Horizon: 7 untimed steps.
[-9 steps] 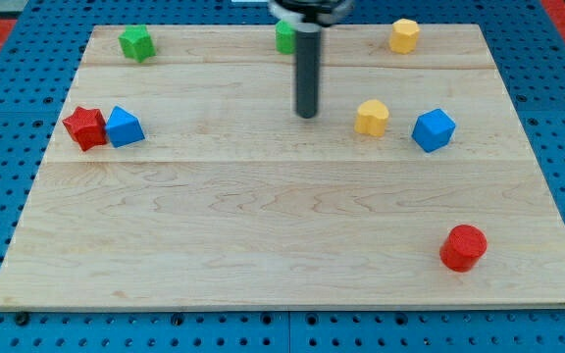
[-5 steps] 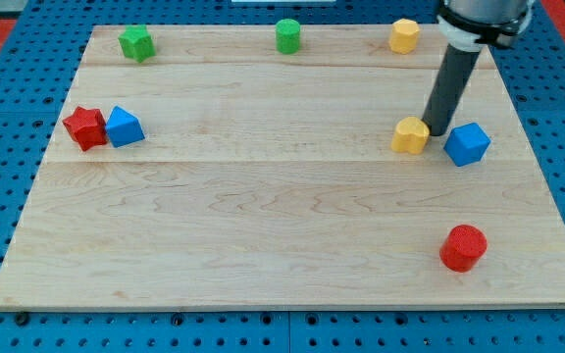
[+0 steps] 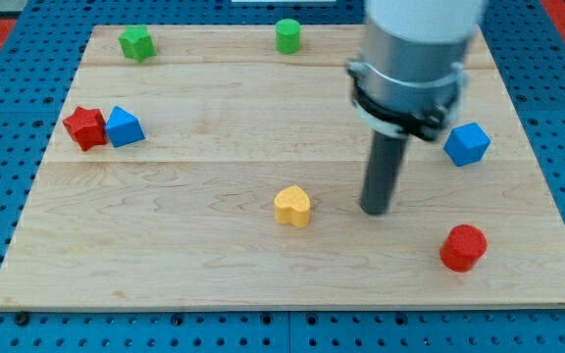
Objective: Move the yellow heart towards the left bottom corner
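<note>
The yellow heart (image 3: 292, 207) lies on the wooden board (image 3: 165, 255), a little below the board's middle. My tip (image 3: 375, 210) rests on the board to the heart's right, apart from it by a clear gap. The rod rises from the tip into the large grey arm body, which covers the board's upper right part.
A red block (image 3: 85, 127) and a blue block (image 3: 124, 127) touch at the view's left. A green block (image 3: 136, 43) and a green cylinder (image 3: 287, 35) sit along the top. A blue block (image 3: 467, 144) is at the right, a red cylinder (image 3: 462, 247) at the lower right.
The yellow heart has slid down and to the left, from the right side to near the board's middle. My tip has moved down-left after it. The arm now hides the yellow block at the top right.
</note>
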Each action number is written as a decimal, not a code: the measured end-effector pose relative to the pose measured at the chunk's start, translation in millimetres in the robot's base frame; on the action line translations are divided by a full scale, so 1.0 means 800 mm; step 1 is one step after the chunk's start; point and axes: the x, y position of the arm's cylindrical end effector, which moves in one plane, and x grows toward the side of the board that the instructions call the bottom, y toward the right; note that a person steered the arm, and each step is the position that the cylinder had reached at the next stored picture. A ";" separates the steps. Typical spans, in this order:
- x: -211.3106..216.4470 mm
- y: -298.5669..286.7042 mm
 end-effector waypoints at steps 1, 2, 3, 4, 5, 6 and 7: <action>0.011 -0.058; -0.042 -0.011; -0.025 -0.096; 0.022 -0.194; 0.000 -0.224; -0.139 -0.249; -0.257 -0.296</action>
